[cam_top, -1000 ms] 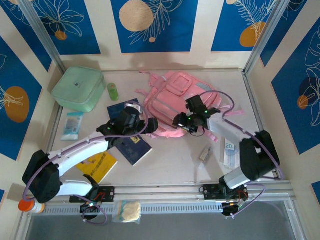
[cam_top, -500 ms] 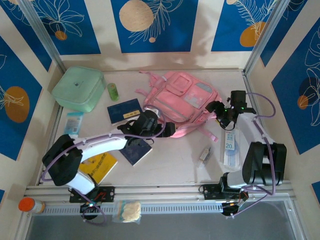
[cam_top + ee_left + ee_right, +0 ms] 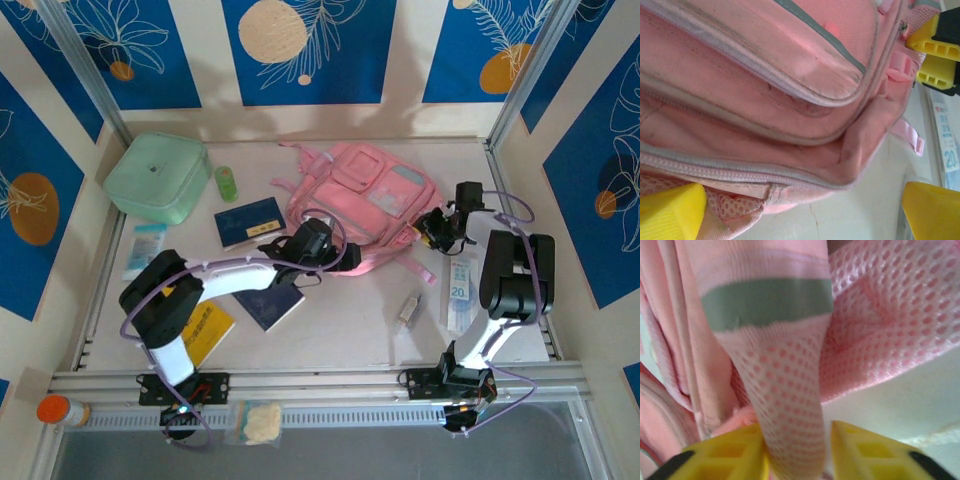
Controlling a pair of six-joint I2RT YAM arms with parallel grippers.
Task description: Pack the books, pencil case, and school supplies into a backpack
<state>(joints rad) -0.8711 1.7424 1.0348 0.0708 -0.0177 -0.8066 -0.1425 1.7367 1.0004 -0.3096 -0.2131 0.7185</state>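
Note:
The pink backpack (image 3: 365, 195) lies flat at the back centre of the table. My left gripper (image 3: 345, 258) is open at its near edge, and the zipped rim (image 3: 790, 165) lies between the wide-apart yellow fingers (image 3: 670, 210). My right gripper (image 3: 432, 225) sits at the backpack's right side, shut on a pink mesh strap (image 3: 790, 405). One navy book (image 3: 250, 220) lies left of the backpack. A second navy book (image 3: 272, 306) lies partly under my left arm, with the yellow book (image 3: 205, 330) near it. The clear-grey piece (image 3: 408, 307) and the white-blue packet (image 3: 458, 295) lie at front right.
A mint-green lidded box (image 3: 157, 177) and a small green bottle (image 3: 226, 182) stand at back left. A teal packet (image 3: 147, 250) lies by the left wall. Loose pink straps (image 3: 420, 268) trail right of the backpack. A clear bag (image 3: 255, 422) rests on the front rail.
My left gripper moved right from over the navy books to the backpack's near edge. My right gripper went from the backpack's front to its right side, and the backpack stayed in about the same place.

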